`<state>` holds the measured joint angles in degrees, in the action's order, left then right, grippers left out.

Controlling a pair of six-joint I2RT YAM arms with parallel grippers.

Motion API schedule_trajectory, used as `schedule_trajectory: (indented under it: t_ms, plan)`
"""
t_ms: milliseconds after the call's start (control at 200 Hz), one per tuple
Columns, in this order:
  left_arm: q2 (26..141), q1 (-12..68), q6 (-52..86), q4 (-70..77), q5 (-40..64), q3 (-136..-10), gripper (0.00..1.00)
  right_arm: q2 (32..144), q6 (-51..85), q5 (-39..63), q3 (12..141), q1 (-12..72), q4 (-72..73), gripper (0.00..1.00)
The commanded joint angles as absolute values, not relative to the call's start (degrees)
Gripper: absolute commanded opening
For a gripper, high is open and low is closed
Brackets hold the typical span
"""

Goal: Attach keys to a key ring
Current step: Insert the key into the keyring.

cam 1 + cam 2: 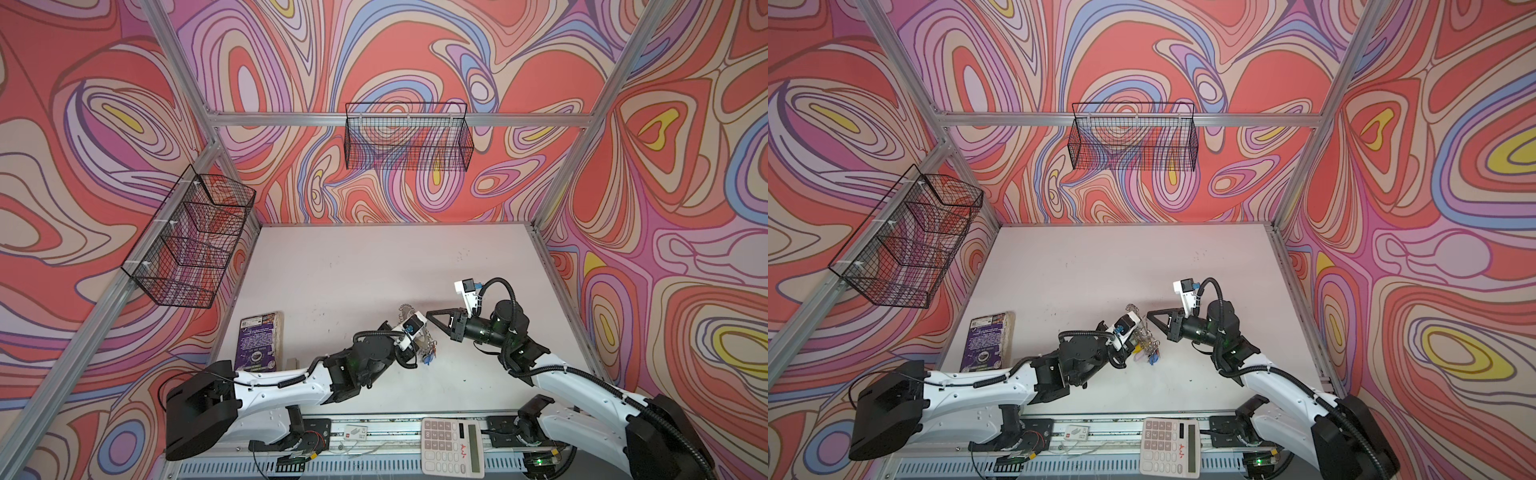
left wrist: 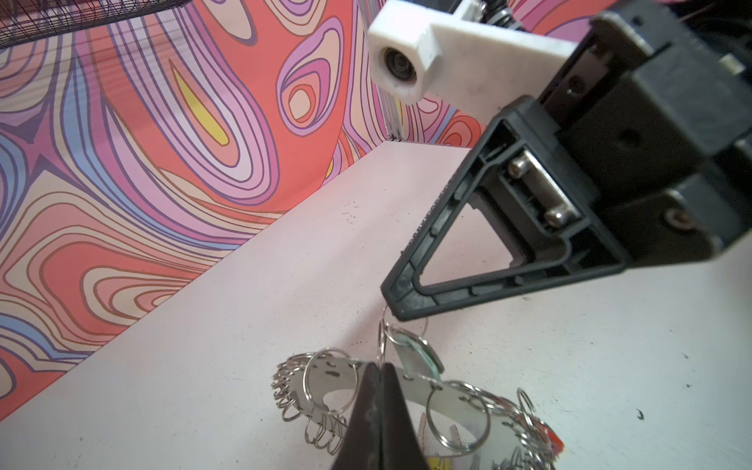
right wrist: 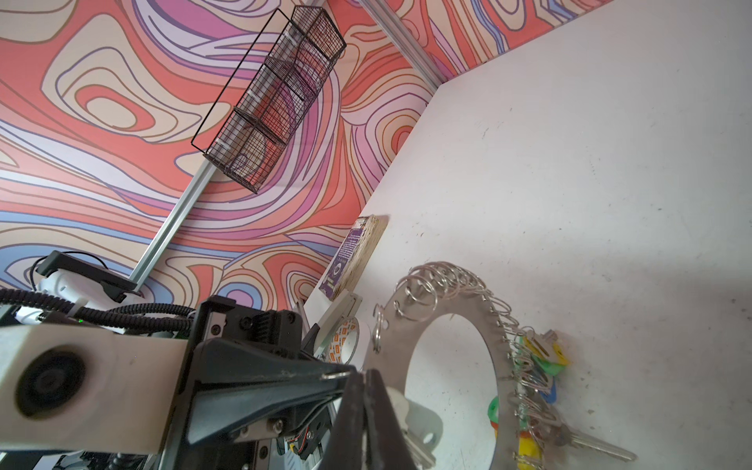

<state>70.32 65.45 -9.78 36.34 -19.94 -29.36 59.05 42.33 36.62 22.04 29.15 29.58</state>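
The key ring (image 2: 333, 374), a large flat silver ring fringed with small split rings, is held tilted over the table; it also shows in the right wrist view as the key ring (image 3: 392, 329). My left gripper (image 2: 380, 366) is shut on a thin split ring at its rim. My right gripper (image 3: 362, 372) meets it tip to tip, shut on the split ring of a key (image 2: 417, 358) with a pale mint tag. Several keys (image 3: 545, 358) with coloured tags hang from the rim's far side. In both top views the right gripper (image 1: 430, 314) (image 1: 1149, 313) touches the key ring (image 1: 405, 311).
A purple book (image 1: 257, 340) lies at the table's left edge, with a beige tape roll (image 3: 346, 337) near it. A calculator (image 1: 453, 444) sits on the front rail. Wire baskets (image 1: 407, 137) (image 1: 191, 237) hang on the back and left walls.
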Motion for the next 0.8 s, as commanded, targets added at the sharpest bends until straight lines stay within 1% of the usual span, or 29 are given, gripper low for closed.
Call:
schedule_trajectory:
  t_ms: [0,326,796]
  plan:
    - [69.6,65.2,-8.9,41.3,-19.1,-30.2,0.0,59.4,43.8,34.0,21.2,29.4,32.3,0.0]
    - [70.4,65.2,-9.3,43.7,-18.7,-28.0,0.0,61.1,44.1,34.0,21.7,30.3,32.3,0.0]
    - [73.1,65.1,-11.3,56.9,-19.0,-24.0,0.0,65.9,45.4,36.6,23.5,30.4,31.0,0.0]
